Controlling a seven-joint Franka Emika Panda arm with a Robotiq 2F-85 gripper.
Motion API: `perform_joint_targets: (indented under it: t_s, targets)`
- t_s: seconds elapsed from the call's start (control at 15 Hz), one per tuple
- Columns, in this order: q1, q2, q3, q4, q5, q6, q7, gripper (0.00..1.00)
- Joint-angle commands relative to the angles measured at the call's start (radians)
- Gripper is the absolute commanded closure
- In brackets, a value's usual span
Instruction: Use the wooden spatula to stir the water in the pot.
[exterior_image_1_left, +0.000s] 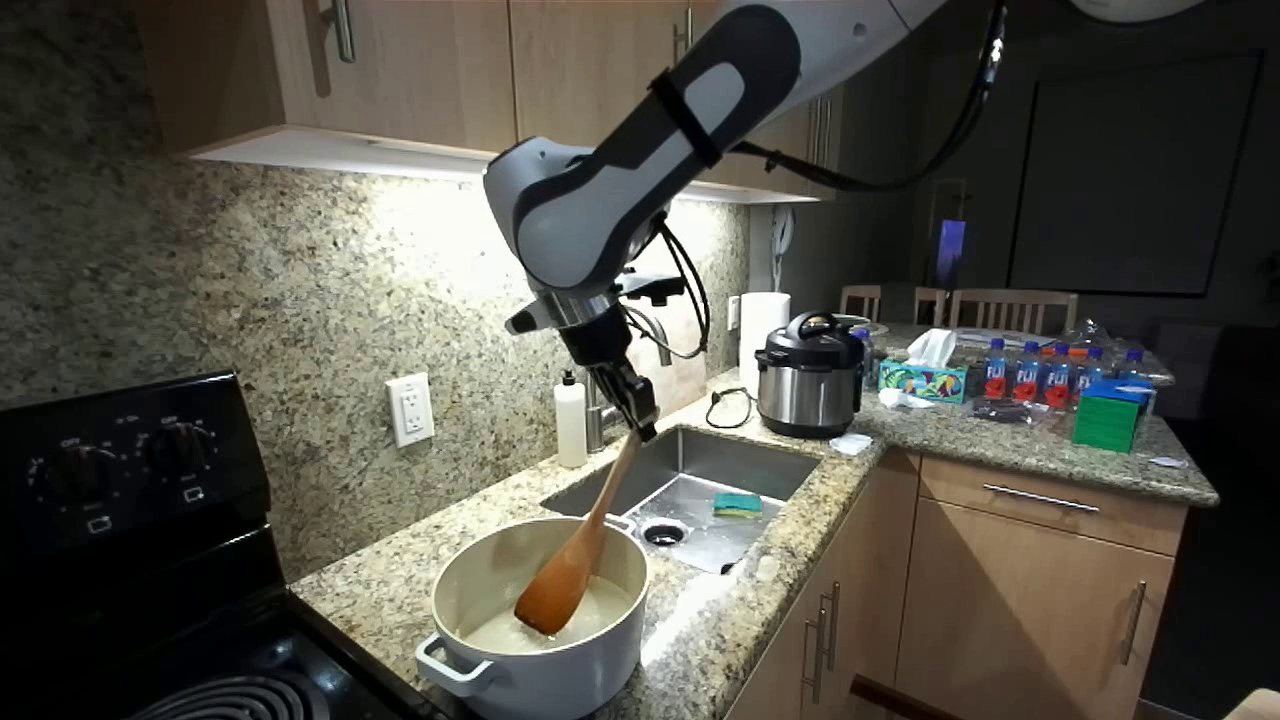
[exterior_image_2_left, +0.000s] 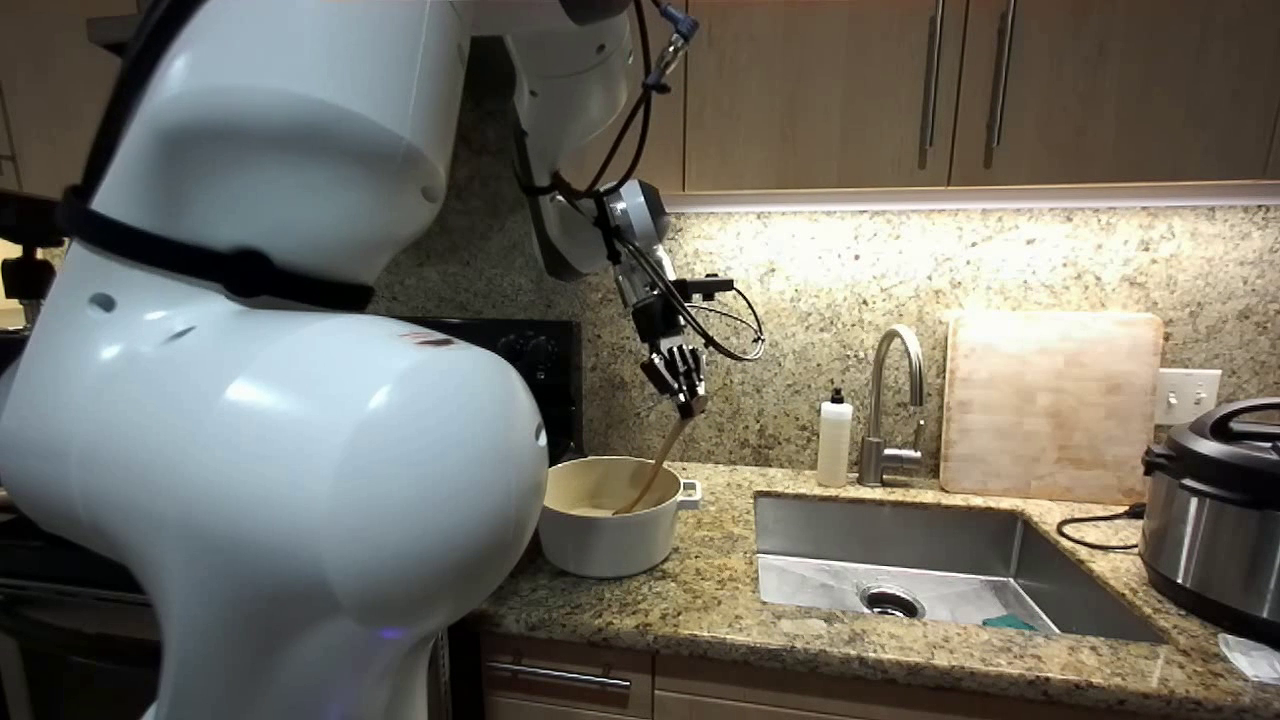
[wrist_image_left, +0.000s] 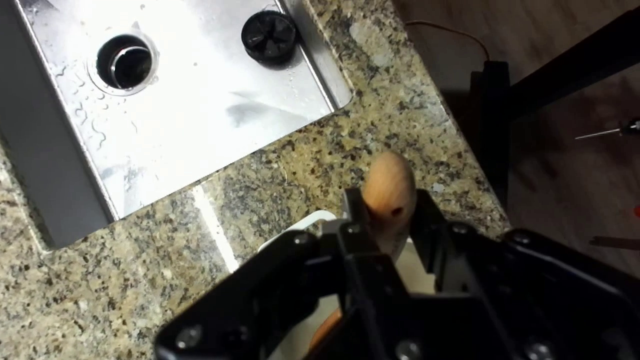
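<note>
My gripper (exterior_image_1_left: 645, 425) is shut on the upper end of the wooden spatula (exterior_image_1_left: 560, 585), well above the pot (exterior_image_1_left: 575, 680). In the wrist view the rounded tip of the spatula's handle (wrist_image_left: 390, 180) pokes out between the black fingers (wrist_image_left: 354, 205). Tilted, the spatula slants down over the pot's rim, and its broad blade reaches the pale water (exterior_image_1_left: 603, 608) inside. How deep the blade tip dips is hard to tell. An exterior view shows the pot (exterior_image_2_left: 605, 545) on the counter, with the gripper (exterior_image_2_left: 690, 408) above its right rim.
A steel sink (exterior_image_2_left: 890, 530) lies beside the pot, with a faucet (exterior_image_2_left: 880, 410) and soap bottle (exterior_image_2_left: 835, 440) behind it. The black stove (exterior_image_1_left: 130, 480) borders the pot's opposite side. Upper cabinets (exterior_image_1_left: 400, 70) hang over the counter. An electric cooker (exterior_image_1_left: 810, 385) stands past the sink.
</note>
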Motion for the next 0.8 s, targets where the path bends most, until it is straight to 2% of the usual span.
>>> perform_joint_targets:
  t_s: [0.0, 0.4, 0.73]
  targets:
    - [0.008, -0.1, 0.01, -0.098, -0.031, -0.041, 0.063, 0.93]
    - [0.01, -0.067, 0.033, -0.098, -0.025, -0.086, 0.009, 0.93]
    - [0.024, 0.039, 0.055, -0.014, -0.026, -0.065, -0.032, 0.93]
